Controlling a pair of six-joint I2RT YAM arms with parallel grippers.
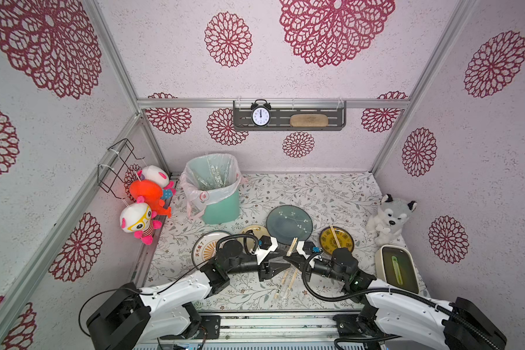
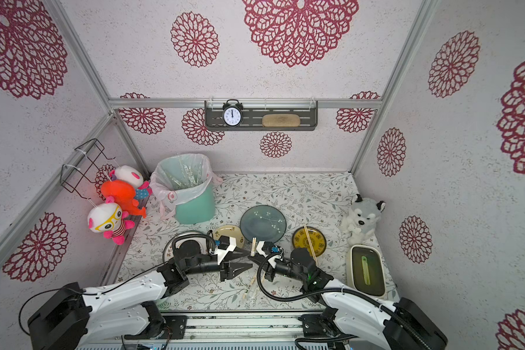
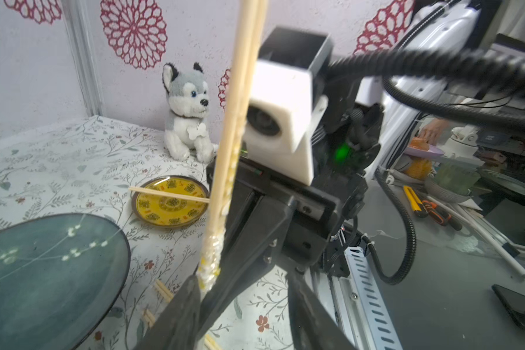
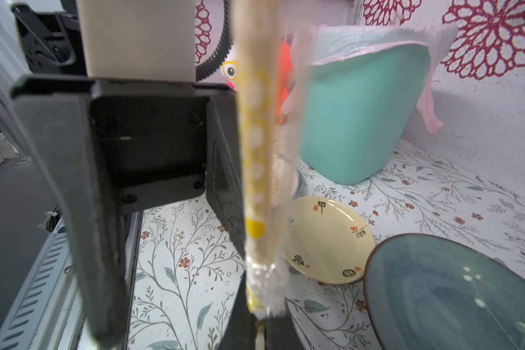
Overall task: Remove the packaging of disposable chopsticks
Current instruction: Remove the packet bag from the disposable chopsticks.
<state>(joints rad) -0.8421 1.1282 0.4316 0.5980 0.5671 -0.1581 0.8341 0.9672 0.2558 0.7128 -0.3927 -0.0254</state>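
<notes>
**Disposable chopsticks pinched upright by the blue plate**

Right gripper clamped tight on the packaging at their lower end, just in front of the plate's near rim. Left gripper close alongside, jaws spread apart.

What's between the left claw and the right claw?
The wrapped chopstick pair, its lower end pinched by the right claw; the open left claw stands beside it. Right wrist view shows it.

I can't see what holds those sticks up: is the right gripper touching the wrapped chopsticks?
Touching. The right wrist view shows the right gripper shut on the crumpled packaging at the end of the chopsticks.
</notes>
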